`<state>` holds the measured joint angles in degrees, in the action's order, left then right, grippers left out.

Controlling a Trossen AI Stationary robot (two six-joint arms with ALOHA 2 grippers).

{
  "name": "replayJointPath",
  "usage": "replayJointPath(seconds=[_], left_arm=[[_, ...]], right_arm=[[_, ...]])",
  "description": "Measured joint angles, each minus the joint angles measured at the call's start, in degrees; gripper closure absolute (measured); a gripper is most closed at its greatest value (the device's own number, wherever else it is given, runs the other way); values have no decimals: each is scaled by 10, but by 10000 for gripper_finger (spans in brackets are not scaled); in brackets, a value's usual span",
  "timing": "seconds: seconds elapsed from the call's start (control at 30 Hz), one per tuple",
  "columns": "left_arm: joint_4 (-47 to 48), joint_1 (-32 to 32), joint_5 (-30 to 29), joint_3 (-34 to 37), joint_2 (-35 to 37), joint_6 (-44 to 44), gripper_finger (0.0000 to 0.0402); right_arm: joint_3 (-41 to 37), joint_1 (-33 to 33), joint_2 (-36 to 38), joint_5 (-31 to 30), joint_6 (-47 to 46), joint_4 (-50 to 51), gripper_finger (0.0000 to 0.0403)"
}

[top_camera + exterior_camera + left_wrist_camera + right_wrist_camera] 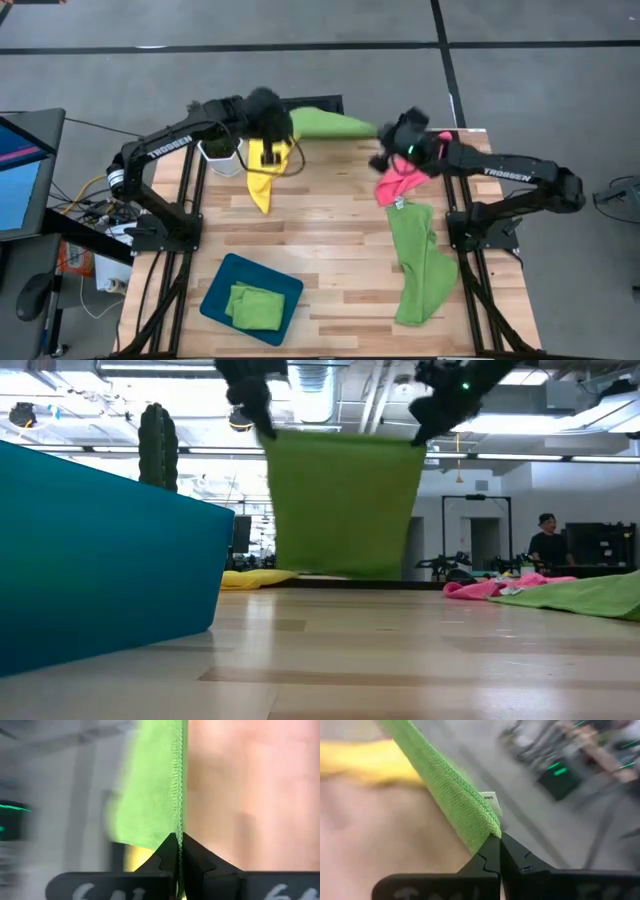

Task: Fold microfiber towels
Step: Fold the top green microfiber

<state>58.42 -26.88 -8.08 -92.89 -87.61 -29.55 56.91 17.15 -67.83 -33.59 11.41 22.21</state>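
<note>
Left gripper pinched fully shut on a top corner of the green towel, hem running straight out from between the tips; right gripper likewise clamped on the opposite corner, small white label showing right at the pinch; towel hung as a flat sheet between the two, stretched across the far edge of the table, lower edge clear of the wood in the low view.

Elsewhere: yellow towel crumpled under the left arm; pink towel beside the right gripper, touching a second green towel sprawled down the right side; folded green towel already resting in the teal tray at the near left.

Judged step: carry and lay-down before the first fold; most of the pile not yet done.

Risks:
- thin corner grips, hem only just inside the tips; any uneven pull between arms likely to slip one corner out, sheet then dropping lopsided
- arms drifting closer together means sag in the middle, wrinkled lay-down
- lowering too far back means cloth draping off the far edge
- hanging edge may catch yellow or pink heaps and drag them along
</note>
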Motion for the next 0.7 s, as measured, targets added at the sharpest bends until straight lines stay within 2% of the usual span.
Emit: replayJointPath(seconds=[0.07,0.17,0.4,0.57,0.7], left_arm=[[22,21,45,41,0,50,401],[15,68,71,119,0,99,401],[-133,203,72,293,0,180,401],[-205,287,58,342,0,275,401],[-214,318,-22,342,0,289,401]], right_arm=[[-27,-45,0,13,-67,40,389],[-76,-122,0,24,-170,52,394],[-158,-302,0,-6,-371,27,385],[-164,-401,1,-15,-478,24,391],[-164,-440,1,-34,-503,34,389]])
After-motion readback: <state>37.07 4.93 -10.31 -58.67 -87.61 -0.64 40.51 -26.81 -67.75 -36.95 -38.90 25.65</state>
